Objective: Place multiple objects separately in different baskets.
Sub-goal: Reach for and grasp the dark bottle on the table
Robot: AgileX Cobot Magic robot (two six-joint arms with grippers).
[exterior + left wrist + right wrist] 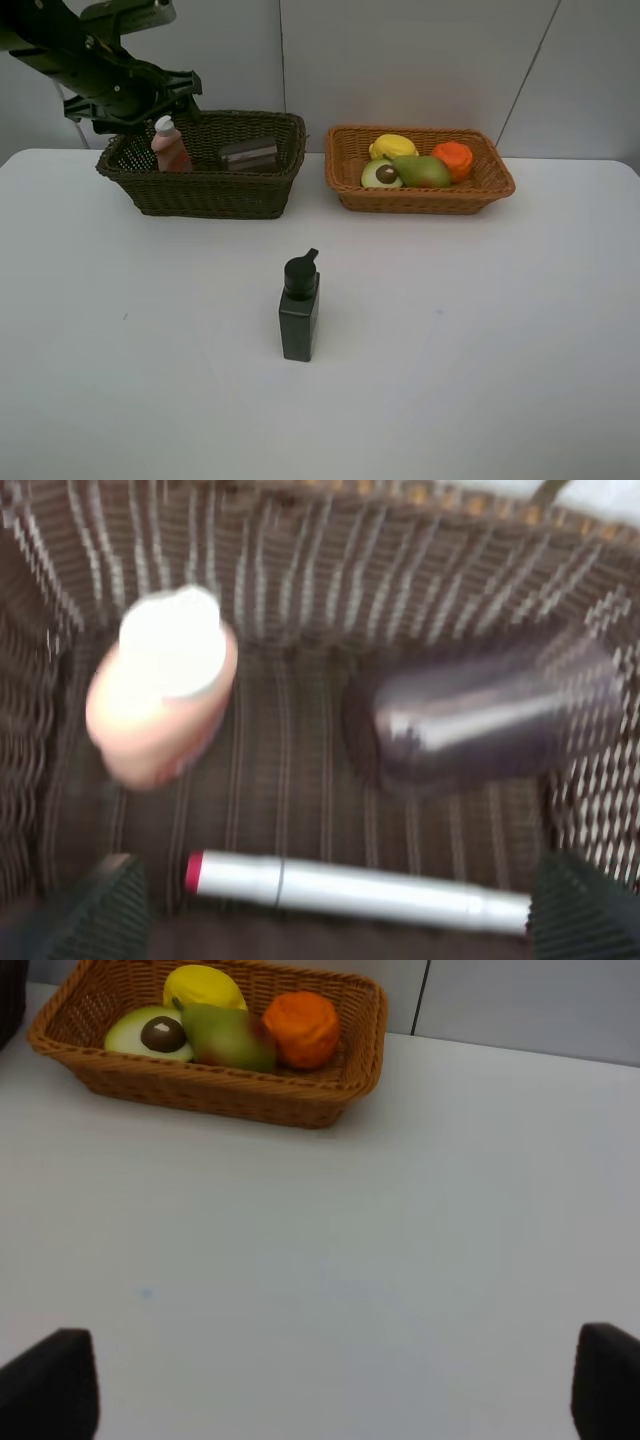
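The dark olive-brown basket [200, 190] holds the upright peach-pink bottle [170, 146] [160, 685], the translucent cup [248, 154] [480, 715] on its side and the white pink-tipped marker [350, 888] lying flat. My left gripper [135, 118] [340, 915] hangs open over this basket, with the marker on the basket floor between its fingertips. The orange-tan basket [420, 198] [220, 1095] holds the lemon [392, 146], orange [452, 158], pear [422, 170] and avocado half [381, 174]. The dark pump bottle [299, 310] stands upright on the table. My right gripper [325, 1385] is open and empty over bare table.
The white table [500, 330] runs wide around the pump bottle. A grey wall [420, 60] stands right behind both baskets. The right arm does not show in the exterior high view.
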